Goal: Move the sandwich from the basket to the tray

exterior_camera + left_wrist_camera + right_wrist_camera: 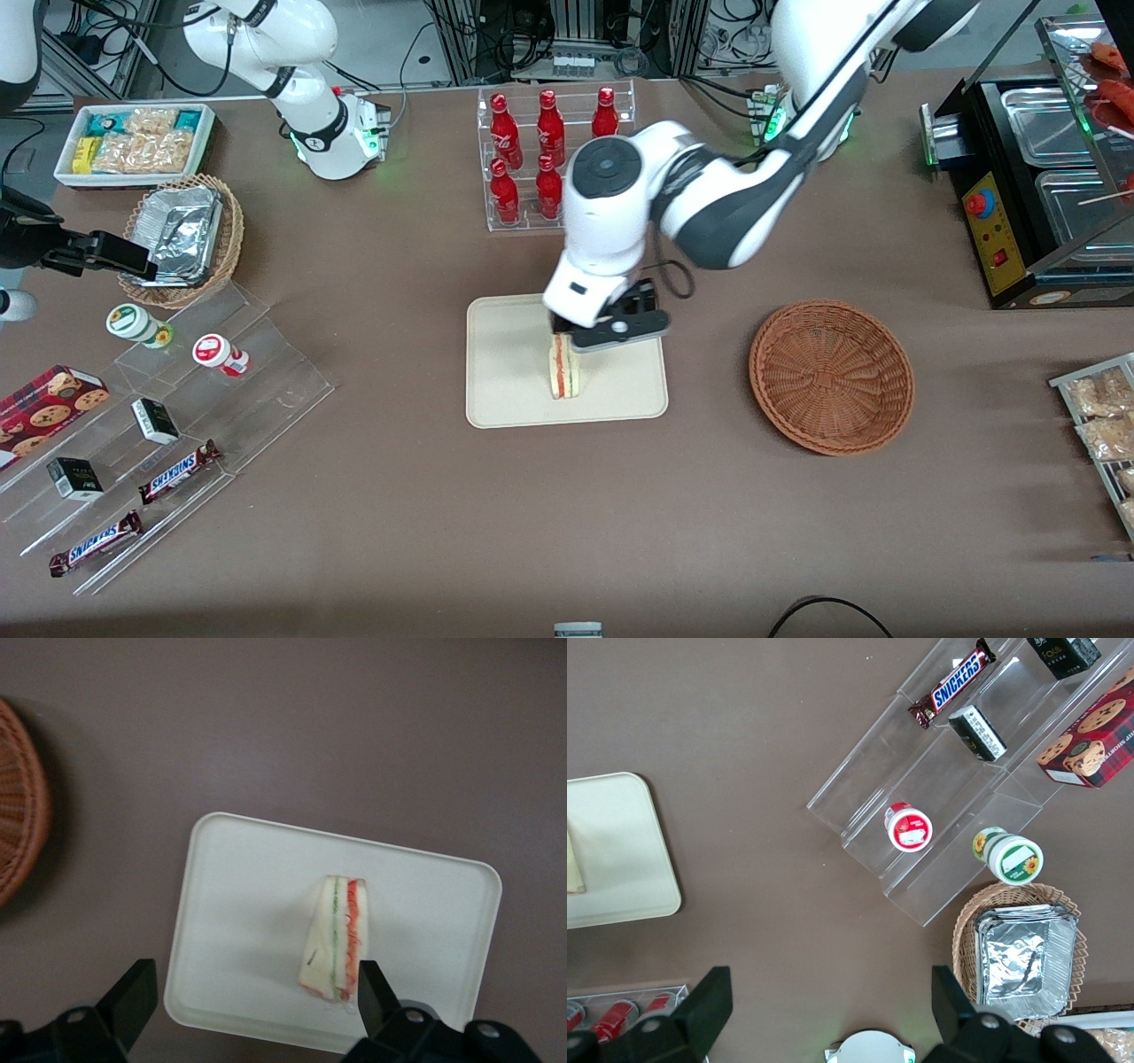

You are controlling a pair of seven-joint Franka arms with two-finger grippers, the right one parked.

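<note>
The left arm's black two-finger gripper (611,330) hangs above the flat cream-beige rectangular tray (230,904), its 2 fingers (370,992) spread apart and holding nothing. Far below them, the small triangular white-bread sandwich (335,939) rests on the tray, its long axis running across the finger line. The round reddish-brown wicker basket (831,377) sits apart, toward the working arm's end; judged from this, only a move off to the side is left.

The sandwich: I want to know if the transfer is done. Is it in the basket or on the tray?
On the tray: the sandwich lies there, the basket holds nothing, and the gripper hangs open above.
</note>
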